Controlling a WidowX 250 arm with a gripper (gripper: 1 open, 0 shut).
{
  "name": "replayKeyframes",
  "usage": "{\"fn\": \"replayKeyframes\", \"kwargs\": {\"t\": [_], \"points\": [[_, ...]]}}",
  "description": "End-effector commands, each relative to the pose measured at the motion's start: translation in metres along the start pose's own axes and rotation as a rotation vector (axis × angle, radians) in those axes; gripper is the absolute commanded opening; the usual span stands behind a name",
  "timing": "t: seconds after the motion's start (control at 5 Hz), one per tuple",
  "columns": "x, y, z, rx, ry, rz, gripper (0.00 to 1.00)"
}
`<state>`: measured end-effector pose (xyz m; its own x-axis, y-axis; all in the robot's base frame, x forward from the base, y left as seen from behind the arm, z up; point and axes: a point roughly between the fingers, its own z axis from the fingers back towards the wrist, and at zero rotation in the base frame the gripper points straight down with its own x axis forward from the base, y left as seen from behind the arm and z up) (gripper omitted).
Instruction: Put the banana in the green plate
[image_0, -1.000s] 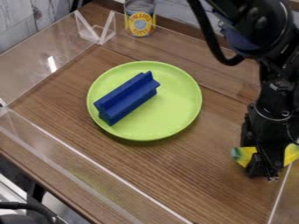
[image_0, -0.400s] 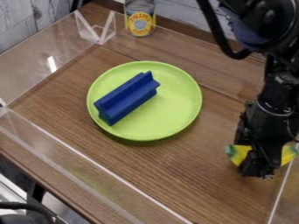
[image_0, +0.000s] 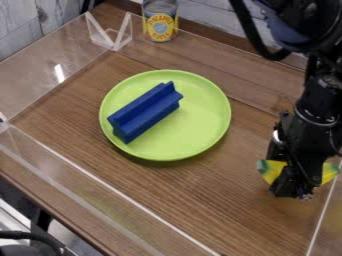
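Observation:
The banana (image_0: 271, 172) shows as a yellow piece with a green tip, sticking out on either side of my gripper (image_0: 299, 186) at the table's front right. The gripper points straight down with its fingers shut on the banana, which is mostly hidden behind them. I cannot tell whether the banana still touches the wood. The round lime-green plate (image_0: 203, 146) lies in the middle of the table, to the left of the gripper and apart from it. A blue ridged block (image_0: 144, 110) lies slantwise in the plate.
A yellow can (image_0: 160, 24) and a clear plastic stand (image_0: 108, 34) sit at the back. Low clear walls (image_0: 80, 190) run round the wooden table. The table's right edge is close to the gripper.
The gripper, with the banana in it, has shifted slightly left and up. The plate and the blue block have not moved.

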<state>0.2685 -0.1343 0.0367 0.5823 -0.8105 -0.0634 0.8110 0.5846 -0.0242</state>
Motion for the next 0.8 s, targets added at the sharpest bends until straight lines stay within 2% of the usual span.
{"fn": "replayKeyframes", "kwargs": {"t": [0.0,0.6], "points": [[0.0077,0.0049,0.0309,0.048,-0.077,-0.004,0.0],[0.0035,0.0073,0.0338,0.051,-0.064,-0.002,0.0]]}}
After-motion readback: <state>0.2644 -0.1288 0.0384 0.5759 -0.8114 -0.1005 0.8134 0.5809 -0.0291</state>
